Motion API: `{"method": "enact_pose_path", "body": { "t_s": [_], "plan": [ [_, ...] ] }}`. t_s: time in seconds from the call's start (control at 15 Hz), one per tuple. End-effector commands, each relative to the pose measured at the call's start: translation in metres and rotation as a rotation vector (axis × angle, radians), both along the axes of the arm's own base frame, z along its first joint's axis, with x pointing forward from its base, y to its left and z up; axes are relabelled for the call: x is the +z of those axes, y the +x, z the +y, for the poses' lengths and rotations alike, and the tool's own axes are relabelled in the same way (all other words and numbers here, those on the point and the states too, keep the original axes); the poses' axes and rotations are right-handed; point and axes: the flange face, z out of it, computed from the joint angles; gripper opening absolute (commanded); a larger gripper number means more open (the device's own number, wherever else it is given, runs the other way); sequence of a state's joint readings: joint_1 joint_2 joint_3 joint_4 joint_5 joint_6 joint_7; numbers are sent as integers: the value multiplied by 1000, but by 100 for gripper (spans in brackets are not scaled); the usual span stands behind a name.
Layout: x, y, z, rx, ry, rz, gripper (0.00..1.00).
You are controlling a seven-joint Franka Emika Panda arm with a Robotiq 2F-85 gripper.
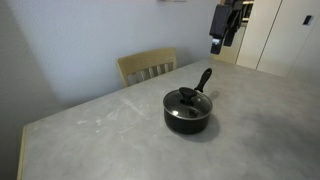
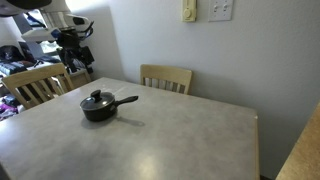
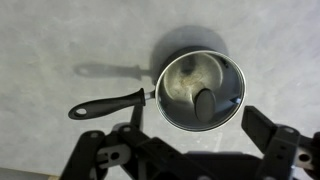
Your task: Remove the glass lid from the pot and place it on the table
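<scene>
The small black pot (image 1: 187, 117) stands on the light grey table (image 1: 100, 130) with the glass lid (image 1: 187, 99) on it, black knob up. Both also show in an exterior view, the pot (image 2: 97, 109) with the lid (image 2: 96, 99) on top. In the wrist view the lid (image 3: 200, 88) covers the pot, whose long handle (image 3: 107, 103) points left. My gripper (image 1: 222, 40) hangs high above the table, well apart from the pot; it also shows in an exterior view (image 2: 72, 52). In the wrist view its fingers (image 3: 195, 150) are spread wide, open and empty.
A pale wooden chair (image 1: 147, 66) stands at the table's far edge; it also shows in an exterior view (image 2: 166, 77). Another chair (image 2: 35, 84) stands at a side of the table. White cabinet doors (image 1: 285, 35) are behind the arm.
</scene>
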State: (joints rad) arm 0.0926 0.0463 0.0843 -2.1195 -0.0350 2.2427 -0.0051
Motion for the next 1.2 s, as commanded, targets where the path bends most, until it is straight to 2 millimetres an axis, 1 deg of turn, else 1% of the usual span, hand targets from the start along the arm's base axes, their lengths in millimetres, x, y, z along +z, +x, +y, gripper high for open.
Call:
{"method": "enact_pose_path", "body": {
  "t_s": [0.0, 0.13, 0.27, 0.33, 0.4, 0.47, 0.6, 0.67, 0.87, 1.13],
  "plan": [
    [-23, 35, 27, 62, 0, 20, 100],
    [-36, 47, 42, 94, 4, 34, 100],
    [-53, 56, 52, 122, 4, 52, 100],
    [-39, 41, 46, 83, 8, 38, 100],
    [-46, 44, 50, 86, 9, 45, 100],
    [-48, 45, 50, 86, 9, 49, 100],
    [-45, 45, 50, 85, 9, 44, 100],
    [-47, 46, 47, 65, 2, 37, 100],
    [-67, 52, 47, 4, 15, 39, 100],
    [-97, 60, 43, -55, 26, 52, 100]
  ]
}}
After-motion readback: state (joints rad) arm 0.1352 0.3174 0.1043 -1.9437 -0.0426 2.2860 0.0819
